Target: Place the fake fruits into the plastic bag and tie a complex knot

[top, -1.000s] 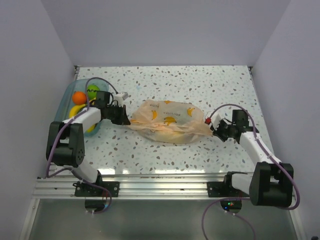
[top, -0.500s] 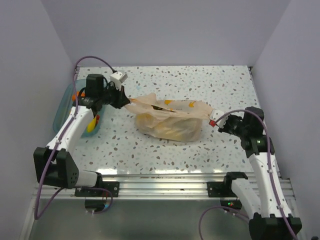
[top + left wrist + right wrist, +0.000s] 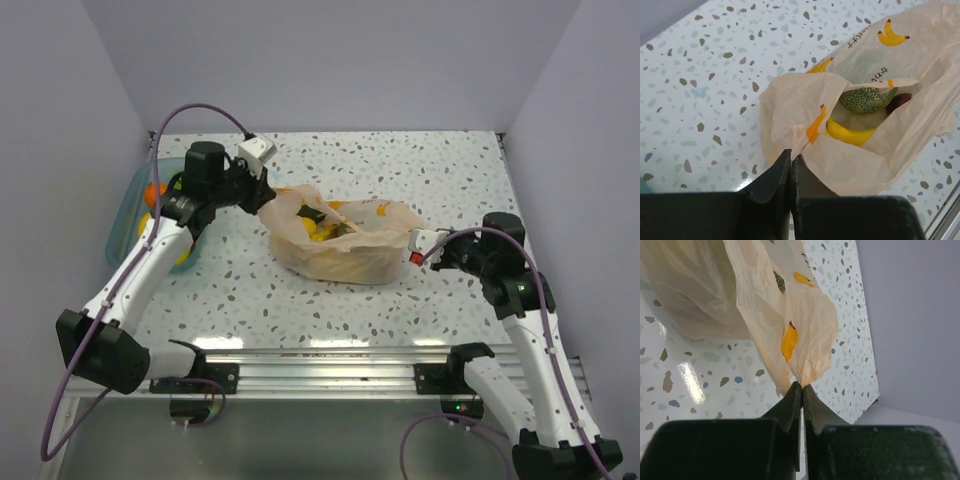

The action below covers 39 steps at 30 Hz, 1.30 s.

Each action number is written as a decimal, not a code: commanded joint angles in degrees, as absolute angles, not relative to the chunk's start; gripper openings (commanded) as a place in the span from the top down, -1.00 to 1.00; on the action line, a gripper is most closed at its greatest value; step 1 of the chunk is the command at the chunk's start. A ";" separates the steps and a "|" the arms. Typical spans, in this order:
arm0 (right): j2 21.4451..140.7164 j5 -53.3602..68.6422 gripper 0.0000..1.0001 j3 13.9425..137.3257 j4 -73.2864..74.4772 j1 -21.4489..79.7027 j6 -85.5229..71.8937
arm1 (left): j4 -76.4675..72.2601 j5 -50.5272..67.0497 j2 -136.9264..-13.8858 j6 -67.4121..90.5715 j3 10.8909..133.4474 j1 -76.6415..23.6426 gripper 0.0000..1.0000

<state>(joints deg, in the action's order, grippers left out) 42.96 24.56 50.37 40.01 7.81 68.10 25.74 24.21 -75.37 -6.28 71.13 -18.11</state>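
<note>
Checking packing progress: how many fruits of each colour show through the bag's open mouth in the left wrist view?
Grey-green melon: 1
Yellow banana: 1
Dark fruit, mostly hidden: 1
Total: 3

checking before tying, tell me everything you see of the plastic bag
The plastic bag is thin, crinkled, translucent peach film with printed yellow bananas and dark lettering. It sits on the table, mouth open upward, unknotted. The left fingers pinch its left rim, the right fingers its right rim. Inside show a netted green melon and a yellow banana.
</note>
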 commanded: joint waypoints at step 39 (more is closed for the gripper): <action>44.30 30.50 1.00 60.82 42.80 7.91 53.26 | 3.18 12.50 -84.72 -55.28 73.30 -49.92 -1.00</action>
